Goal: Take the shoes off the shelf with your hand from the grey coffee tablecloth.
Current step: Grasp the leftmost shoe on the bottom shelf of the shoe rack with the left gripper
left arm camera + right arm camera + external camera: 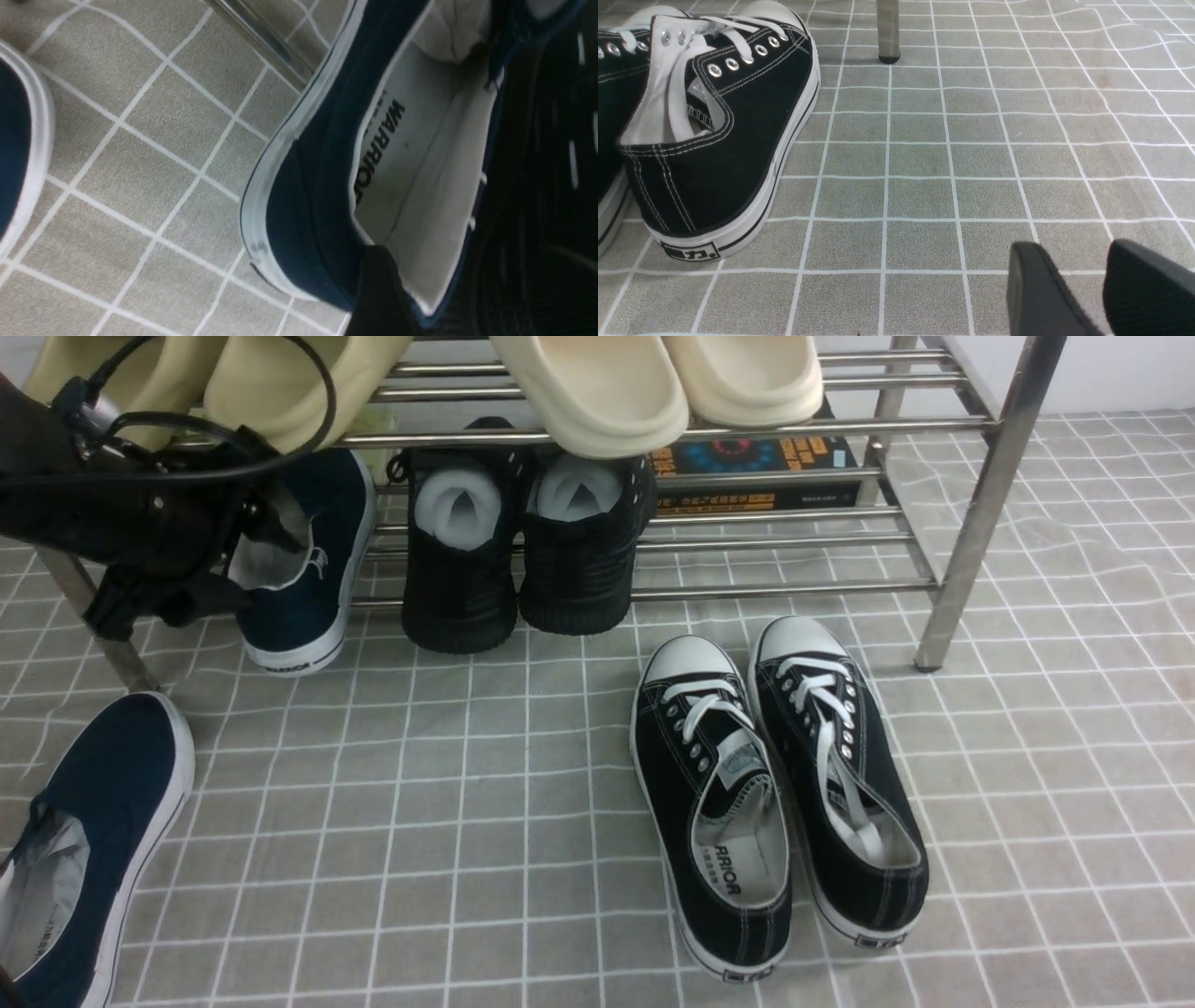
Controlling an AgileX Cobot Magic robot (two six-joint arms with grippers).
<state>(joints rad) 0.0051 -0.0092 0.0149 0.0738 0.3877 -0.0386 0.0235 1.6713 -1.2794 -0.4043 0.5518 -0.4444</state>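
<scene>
One navy slip-on shoe [308,607] lies heel-out at the left end of the silver shelf's [794,588] lower tier, its heel overhanging the checked grey tablecloth [523,803]. My left gripper [247,574] is at its heel collar and is open. In the left wrist view a black finger [380,294] is at the heel collar of this shoe [308,186]; the other finger is lost in dark. The second navy shoe [103,803] lies on the cloth at front left. My right gripper [1083,261] is open and empty, low over the cloth.
Two black knit shoes [462,569] stuffed with white paper stand right beside the navy shoe on the shelf. Cream slippers [597,392] sit on the top tier, a book [756,476] on the lower one. Black lace-up sneakers [709,784] lie on the cloth by the right shelf leg [990,476].
</scene>
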